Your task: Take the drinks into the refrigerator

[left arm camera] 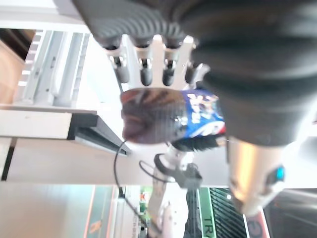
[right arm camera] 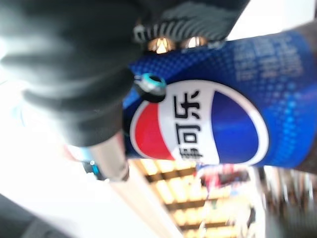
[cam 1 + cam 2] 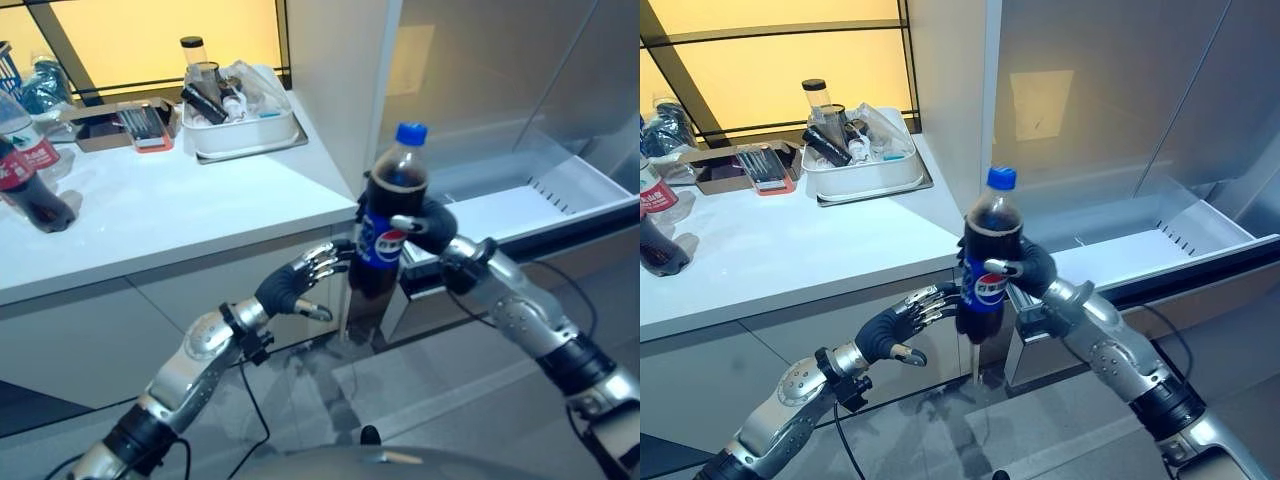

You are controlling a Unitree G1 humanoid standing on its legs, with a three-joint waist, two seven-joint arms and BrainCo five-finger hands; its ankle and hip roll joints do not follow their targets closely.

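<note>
Item in transit: I hold the cola bottle point(image 3: 388, 214) upright in my right hand point(image 3: 428, 222), fingers wrapped round it, left hand point(image 3: 300, 283) loosely spread beside it; next, into the open refrigerator drawer point(image 3: 540, 205) at right.

The right hand point(image 3: 1032, 268) wraps its fingers point(image 3: 1002, 268) round an upright cola bottle point(image 3: 986, 258), the left hand point(image 3: 902, 318) open-fingered just beside it, white tub point(image 3: 862, 176) well beyond.

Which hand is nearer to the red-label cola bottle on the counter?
Left. The left hand hangs below the counter edge, beside the blue-label bottle, nearer the red-label cola bottle. The right hand grips the blue-label bottle from its far side.
</note>
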